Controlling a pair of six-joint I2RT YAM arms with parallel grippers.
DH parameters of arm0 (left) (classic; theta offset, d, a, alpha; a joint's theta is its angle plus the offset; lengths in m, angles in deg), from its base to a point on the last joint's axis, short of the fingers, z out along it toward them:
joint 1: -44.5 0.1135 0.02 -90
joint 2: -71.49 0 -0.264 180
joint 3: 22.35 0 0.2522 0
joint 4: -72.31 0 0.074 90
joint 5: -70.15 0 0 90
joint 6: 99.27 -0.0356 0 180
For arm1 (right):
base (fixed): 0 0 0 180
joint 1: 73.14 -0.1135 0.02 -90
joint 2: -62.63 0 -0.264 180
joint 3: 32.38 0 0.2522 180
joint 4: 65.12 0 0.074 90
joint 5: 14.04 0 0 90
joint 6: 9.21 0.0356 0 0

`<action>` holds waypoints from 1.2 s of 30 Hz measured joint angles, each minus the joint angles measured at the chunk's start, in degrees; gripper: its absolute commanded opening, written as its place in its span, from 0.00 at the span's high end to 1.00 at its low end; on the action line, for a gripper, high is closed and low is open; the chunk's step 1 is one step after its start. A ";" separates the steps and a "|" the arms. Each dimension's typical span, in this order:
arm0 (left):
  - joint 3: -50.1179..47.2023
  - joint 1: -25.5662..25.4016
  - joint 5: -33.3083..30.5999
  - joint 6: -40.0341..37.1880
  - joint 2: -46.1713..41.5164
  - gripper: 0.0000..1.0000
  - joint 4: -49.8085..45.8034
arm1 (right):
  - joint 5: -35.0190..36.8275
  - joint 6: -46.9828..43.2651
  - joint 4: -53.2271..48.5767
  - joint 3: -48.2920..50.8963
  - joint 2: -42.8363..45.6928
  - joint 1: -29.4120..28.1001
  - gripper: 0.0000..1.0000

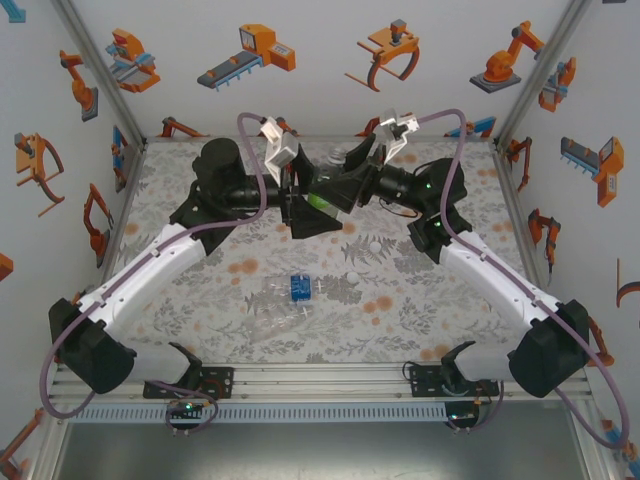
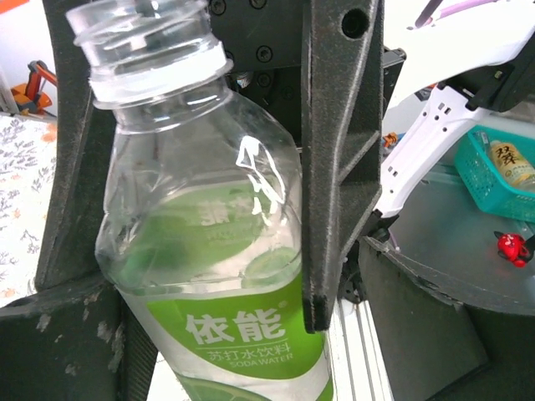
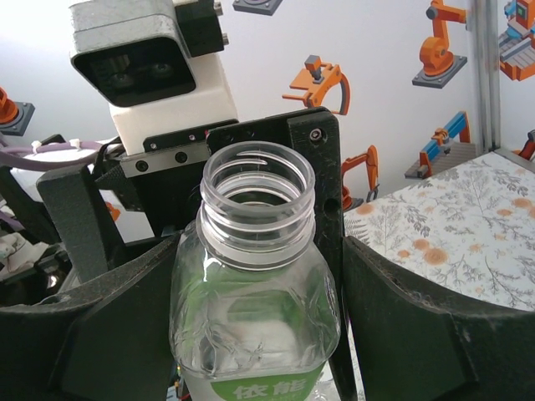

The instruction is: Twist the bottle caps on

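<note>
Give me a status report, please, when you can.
Right jaws shut on clear plastic bottle with green label, neck uncapped. Left jaws flank it, grip unclear. Nothing blocking.

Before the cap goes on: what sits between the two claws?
The green-label bottle, neck uncapped, sits between the left claw and right claw, as the top view shows.

bottle (image 2: 201, 242) label: 依能 (soda water)
</note>
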 measured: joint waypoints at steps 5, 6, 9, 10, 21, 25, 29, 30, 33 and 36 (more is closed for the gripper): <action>-1.90 0.07 -0.09 0.37 -1.20 0.12 2.38 | -0.33 -0.31 0.17 0.00 0.07 -0.17 0.79; -2.34 0.09 -0.26 0.48 -1.46 0.12 2.86 | -0.37 -0.35 0.26 0.00 0.09 -0.20 0.79; -3.69 0.44 -0.42 0.72 -2.36 0.12 3.96 | -0.70 -0.59 0.39 0.00 0.24 -0.22 0.80; -4.33 0.79 -0.70 0.98 -2.82 0.12 4.04 | -0.83 -0.72 0.68 0.00 0.46 -0.20 0.81; -6.16 2.67 -2.36 2.89 -3.17 0.25 3.23 | -1.44 -1.57 5.90 -0.44 4.63 -0.15 0.92; -6.05 2.67 -2.36 3.30 -2.40 0.36 3.19 | -1.22 -1.68 5.66 -0.37 4.02 -0.15 0.93; -5.95 2.69 -3.13 3.21 -1.36 0.33 2.38 | -0.07 -3.26 3.30 -0.07 4.02 -0.15 0.93; -5.95 2.71 -3.52 3.02 -1.25 0.32 1.90 | 0.42 -4.17 1.73 -0.04 4.02 -0.15 0.93; -5.88 2.99 -5.25 2.01 -1.20 0.32 -0.42 | 2.43 -7.96 -5.11 -0.07 4.17 -0.15 0.93; -5.79 3.48 -7.78 0.68 -1.20 0.32 -3.43 | 5.55 -12.98 -14.97 -0.35 4.55 -0.15 0.93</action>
